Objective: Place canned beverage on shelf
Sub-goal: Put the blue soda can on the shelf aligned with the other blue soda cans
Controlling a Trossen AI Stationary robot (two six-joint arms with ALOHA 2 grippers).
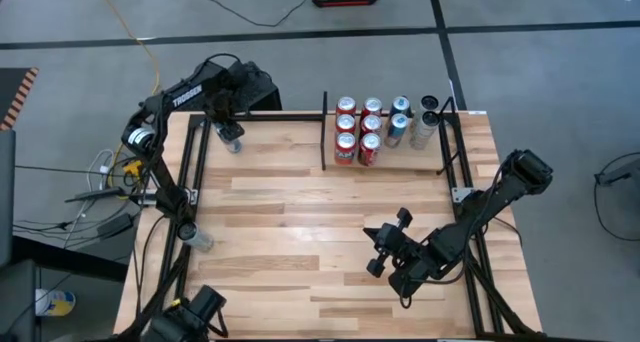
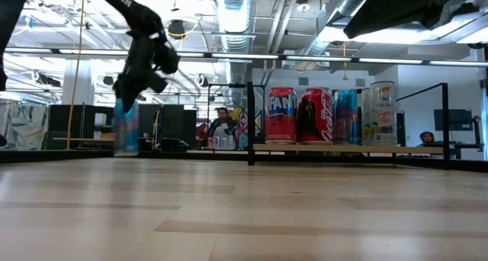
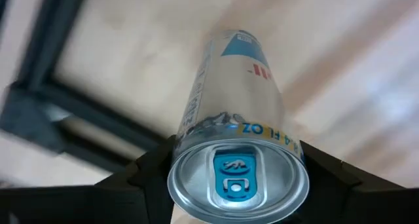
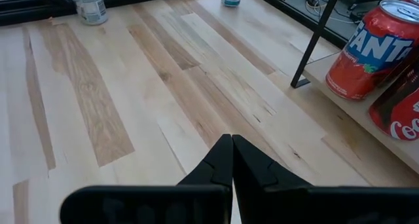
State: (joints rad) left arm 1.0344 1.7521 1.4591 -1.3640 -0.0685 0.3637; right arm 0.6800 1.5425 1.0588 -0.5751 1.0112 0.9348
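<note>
- The left hand (image 1: pixel 230 132) hovered at the bench's (image 1: pixel 300 232) far left corner, closed around a slim silver-and-blue can (image 1: pixel 232 138).
- In the left wrist view its dark fingers (image 3: pixel 141 168) pressed both sides of the can (image 3: pixel 239 145) just under the rim, with the blue pull tab facing the camera.
- In the low view the held can (image 2: pixel 126 129) hung upright; whether it touched the wood could not be told.
- The shelf (image 1: pixel 385 160) ran along the far edge toward the right corner, bounded on one side by a black divider bar (image 1: pixel 324 132).
- It carried red Fanta and cola cans (image 1: pixel 357 130) beside the bar, then slim blue and pale cans (image 1: pixel 412 123) further along.
- The right hand (image 1: pixel 385 250) waited over the near right part of the bench, its fingers (image 4: pixel 230 162) pressed together on nothing.
- A pale silver-white can stood near the left edge.
</note>
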